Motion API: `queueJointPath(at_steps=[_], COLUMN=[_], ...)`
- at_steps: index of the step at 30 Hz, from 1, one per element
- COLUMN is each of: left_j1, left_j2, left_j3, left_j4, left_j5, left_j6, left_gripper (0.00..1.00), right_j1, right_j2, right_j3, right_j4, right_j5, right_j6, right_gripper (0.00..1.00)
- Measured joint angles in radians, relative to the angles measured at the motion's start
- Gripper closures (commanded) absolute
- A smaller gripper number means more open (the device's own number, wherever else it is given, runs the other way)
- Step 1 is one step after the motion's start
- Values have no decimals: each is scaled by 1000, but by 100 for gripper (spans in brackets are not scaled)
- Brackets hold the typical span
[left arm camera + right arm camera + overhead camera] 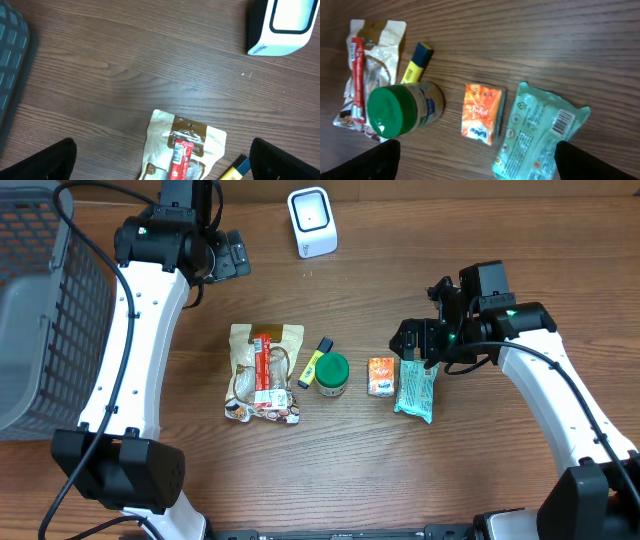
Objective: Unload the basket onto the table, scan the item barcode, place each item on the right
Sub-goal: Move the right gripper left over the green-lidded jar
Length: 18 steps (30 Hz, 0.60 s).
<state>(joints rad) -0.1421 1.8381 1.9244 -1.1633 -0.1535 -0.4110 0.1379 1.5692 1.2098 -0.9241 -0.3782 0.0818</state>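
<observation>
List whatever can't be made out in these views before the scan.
- Snack bag: left wrist view, lower part cut off by the bottom edge.
- Scanner: left wrist view, cropped by the top and right edges.
- Orange packet: no barcode shows on its upward face.
- Jar: label blurred in the right wrist view, too small overhead.
- Basket: overhead, cut off by the left edge.

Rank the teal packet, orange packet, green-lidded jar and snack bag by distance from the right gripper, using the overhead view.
From the right gripper:
1. Teal packet, right beside it.
2. Orange packet, left of the teal one.
3. Green-lidded jar, mid-table.
4. Snack bag, far left.
</observation>
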Motion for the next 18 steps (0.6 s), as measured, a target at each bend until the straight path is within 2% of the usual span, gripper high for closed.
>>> queueJointPath(at_steps=[3,4,6,11,13,15,18], left_j1=[0,0,0,0,0,0,0], left_j2=[0,0,0,0,0,0,0], left_j3=[0,0,0,0,0,0,0], left_j4=[0,0,0,0,0,0,0], left_j5=[0,0,0,0,0,0,0], left_j6=[0,0,0,0,0,0,0], left_gripper=[0,0,0,0,0,0,0], right_j1=[0,0,0,3,10,36,99], right_j2=[0,0,0,0,0,0,0], right_j3=[0,0,0,36,69,99,107], right_j4=[21,31,48,-20,-34,-39,-69], right_j5=[-52,-71,-116,-185,-194,-200,-183], right_j6=[0,-1,-4,59,73,87,100], right_gripper=[1,7,28,61,62,48,38])
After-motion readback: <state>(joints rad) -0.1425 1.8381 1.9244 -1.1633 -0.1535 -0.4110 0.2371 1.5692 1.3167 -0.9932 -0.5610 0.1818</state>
